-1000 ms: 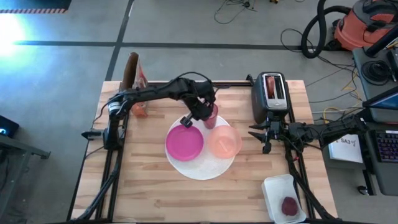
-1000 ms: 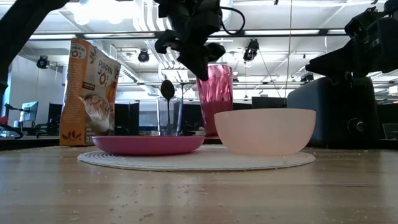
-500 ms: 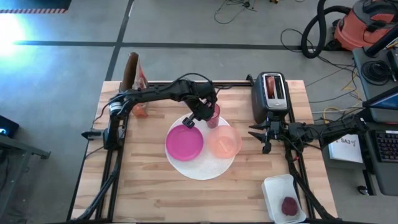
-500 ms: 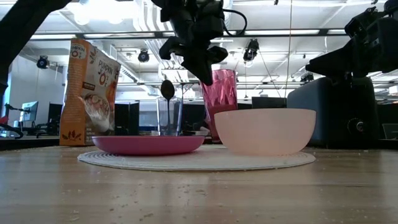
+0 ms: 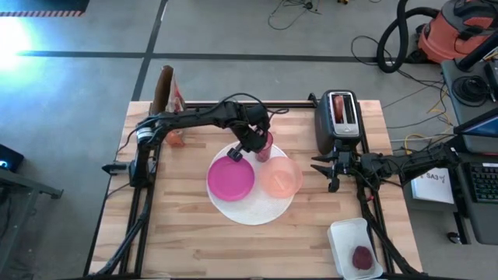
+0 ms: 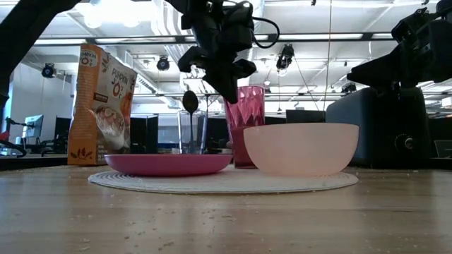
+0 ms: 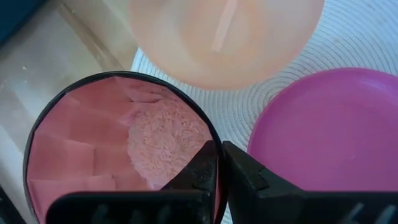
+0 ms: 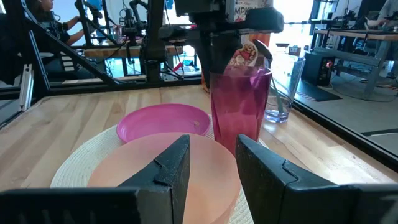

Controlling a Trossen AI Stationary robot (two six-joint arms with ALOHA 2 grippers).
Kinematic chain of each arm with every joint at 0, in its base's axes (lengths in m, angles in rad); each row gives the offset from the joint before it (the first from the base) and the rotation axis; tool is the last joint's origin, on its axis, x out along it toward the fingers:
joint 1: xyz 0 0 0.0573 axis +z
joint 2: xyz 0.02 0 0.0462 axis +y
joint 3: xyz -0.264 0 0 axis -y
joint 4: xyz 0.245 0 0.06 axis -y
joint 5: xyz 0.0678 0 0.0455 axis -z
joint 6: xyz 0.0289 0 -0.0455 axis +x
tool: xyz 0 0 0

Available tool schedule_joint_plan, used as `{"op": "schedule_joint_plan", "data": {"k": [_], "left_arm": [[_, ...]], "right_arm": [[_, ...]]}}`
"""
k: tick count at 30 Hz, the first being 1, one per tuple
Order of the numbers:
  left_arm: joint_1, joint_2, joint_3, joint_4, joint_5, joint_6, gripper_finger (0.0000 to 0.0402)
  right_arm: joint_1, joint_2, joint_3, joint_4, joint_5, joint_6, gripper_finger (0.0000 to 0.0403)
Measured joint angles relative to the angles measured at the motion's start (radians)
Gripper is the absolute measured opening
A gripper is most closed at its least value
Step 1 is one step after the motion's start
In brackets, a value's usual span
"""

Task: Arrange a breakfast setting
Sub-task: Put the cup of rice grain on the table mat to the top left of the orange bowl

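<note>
"PUMPKIN O's" on cereal bag

Left tool on pink tumbler

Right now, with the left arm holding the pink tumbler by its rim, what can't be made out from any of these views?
- Pink tumbler base: low view, partly hidden behind the translucent pink bowl.
- Toaster contents: high view, too small.
- Spoon handle: low view, blurred inside the clear glass.
</note>
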Motion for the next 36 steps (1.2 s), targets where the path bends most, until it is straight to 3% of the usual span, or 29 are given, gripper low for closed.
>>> {"op": "schedule_joint_plan", "data": {"k": [8, 20, 36], "left_arm": [[0.0, 0.0, 0.014, 0.014, -0.004, -0.058, 0.0028], [0.002, -0.001, 0.079, 0.031, -0.008, -0.19, 0.0029], [-0.004, -0.004, 0.105, -0.05, -0.007, -0.246, 0.003]], "right_arm": [[0.0, 0.0, 0.0, 0.0, 0.0, 0.0, 0.0118], [0.0, 0.0, 0.0, 0.0, 0.0, 0.0, 0.0118], [0.0, 0.0, 0.0, 0.0, 0.0, 0.0, 0.0118]]}}
